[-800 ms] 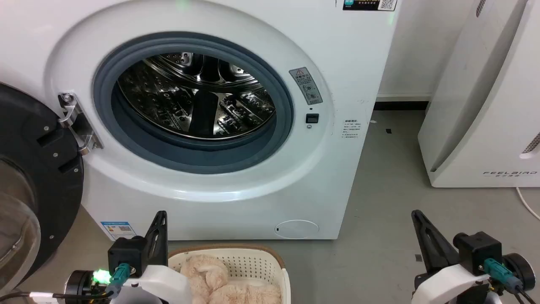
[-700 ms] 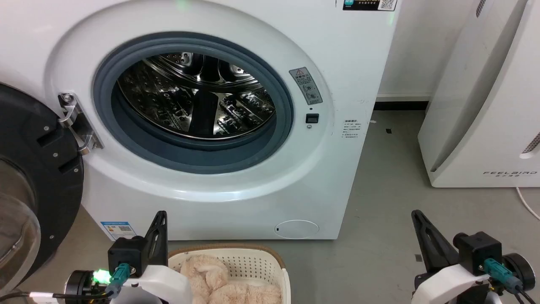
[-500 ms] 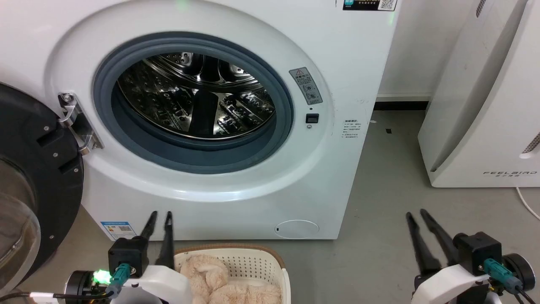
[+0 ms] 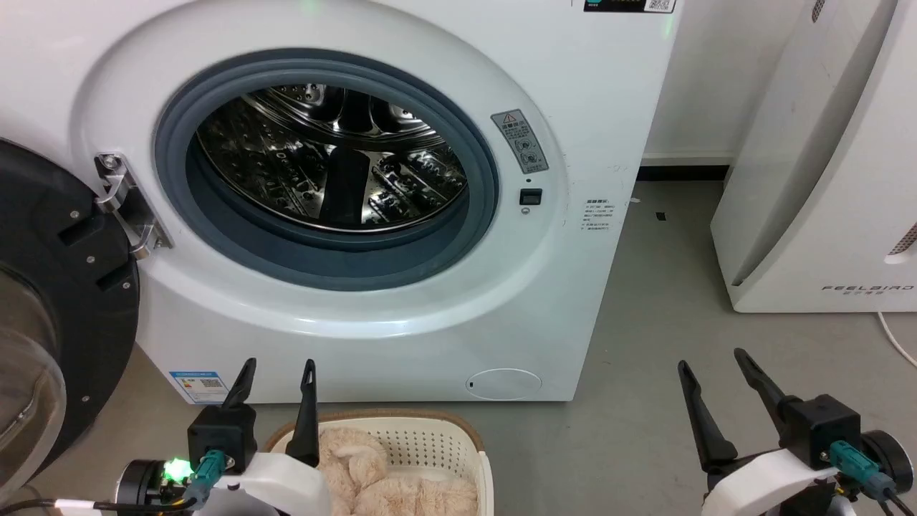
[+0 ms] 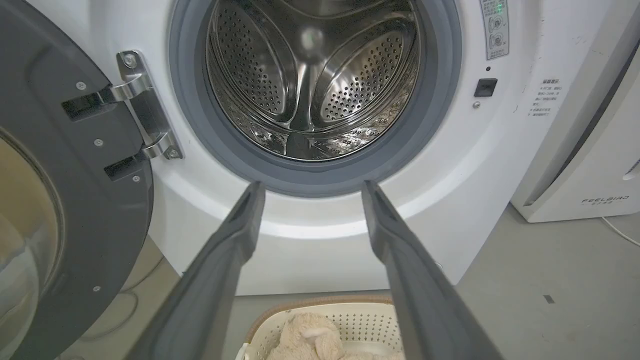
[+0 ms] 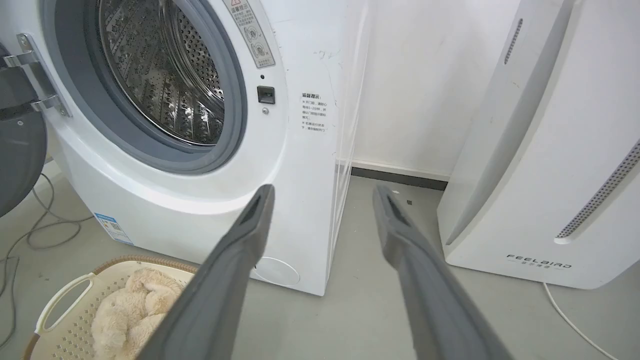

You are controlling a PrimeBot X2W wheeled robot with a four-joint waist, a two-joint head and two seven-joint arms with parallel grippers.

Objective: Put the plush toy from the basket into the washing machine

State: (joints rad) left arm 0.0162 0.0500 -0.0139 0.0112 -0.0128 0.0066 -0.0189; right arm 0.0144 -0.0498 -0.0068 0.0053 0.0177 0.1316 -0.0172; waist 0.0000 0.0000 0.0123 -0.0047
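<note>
The shaggy beige plush toy lies in the cream perforated basket, which stands on the floor at the bottom of the head view, just before the washing machine. The washer's black-framed door is swung open to the left, baring the steel drum. My left gripper is open and empty above the basket's left rim, fingers pointing at the washer. My right gripper is open over bare floor, well right of the basket. The left wrist view shows the toy below the open left gripper.
A slanted white FEELBIRD appliance stands at the right, with a white cable on the floor beside it. Grey cables lie on the floor left of the washer. Grey floor lies between basket and right gripper.
Both grippers have gone from shut to open, their fingers spreading apart. The head view has shifted slightly, so the washer sits a little higher in it. The toy and basket stay put.
</note>
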